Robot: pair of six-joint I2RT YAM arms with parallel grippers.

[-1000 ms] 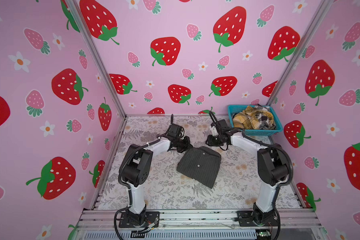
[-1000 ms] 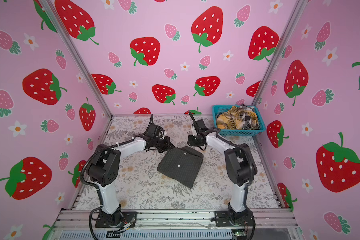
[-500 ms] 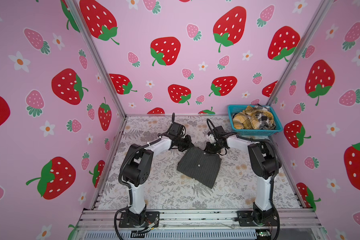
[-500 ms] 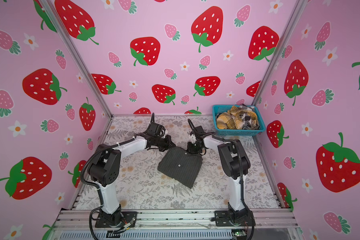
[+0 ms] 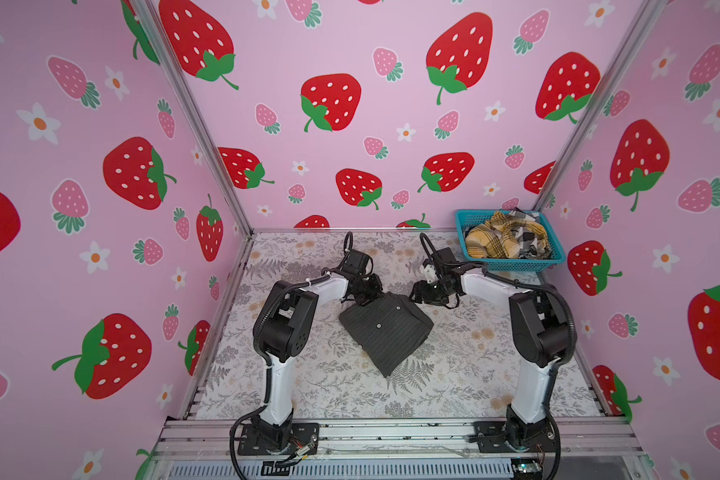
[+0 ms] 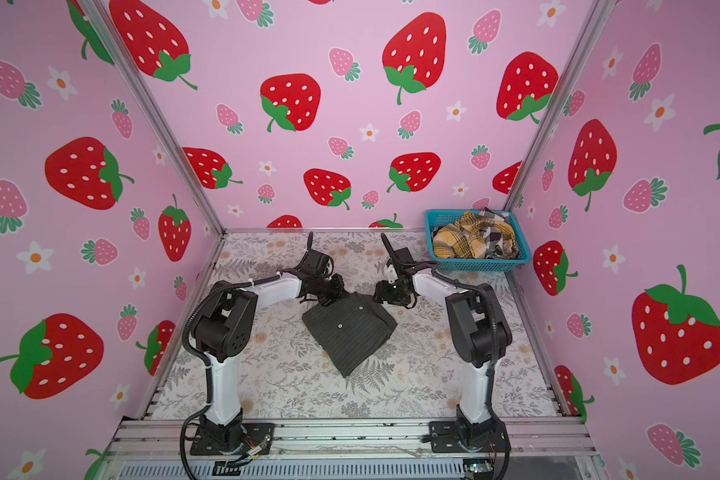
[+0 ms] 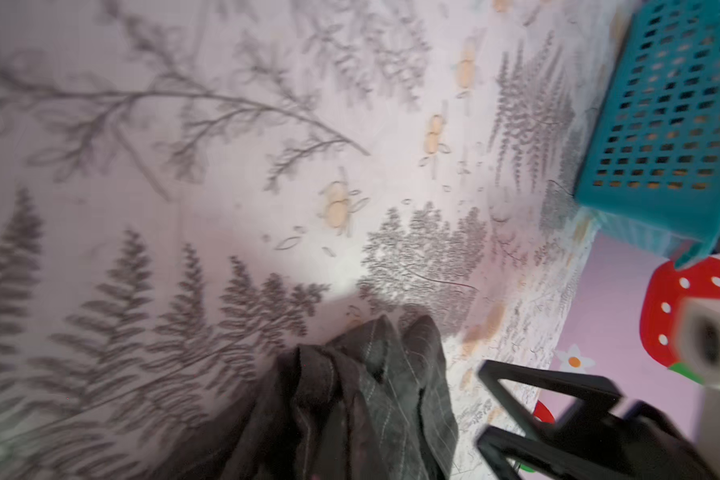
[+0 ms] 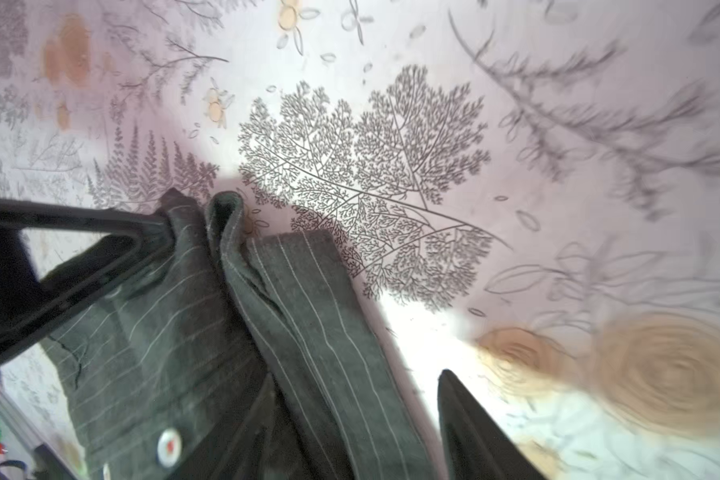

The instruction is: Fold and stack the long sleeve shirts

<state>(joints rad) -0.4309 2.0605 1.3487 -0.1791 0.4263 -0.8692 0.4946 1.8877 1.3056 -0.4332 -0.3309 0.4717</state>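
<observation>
Shirt point(image 5: 385, 332) pinched in left end effector point(image 5: 368, 297), right end effector point(image 5: 416, 293) spread wide

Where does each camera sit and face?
Both top views: high in front, looking down on the dark charcoal pinstriped cloth shirt; left arm and right arm show.
Left wrist: low by the shirt, facing the teal plastic mesh basket; the open right hand shows.
Right wrist: low opposite, facing the left hand pinching the shirt.
Shared: all show the shirt.
</observation>
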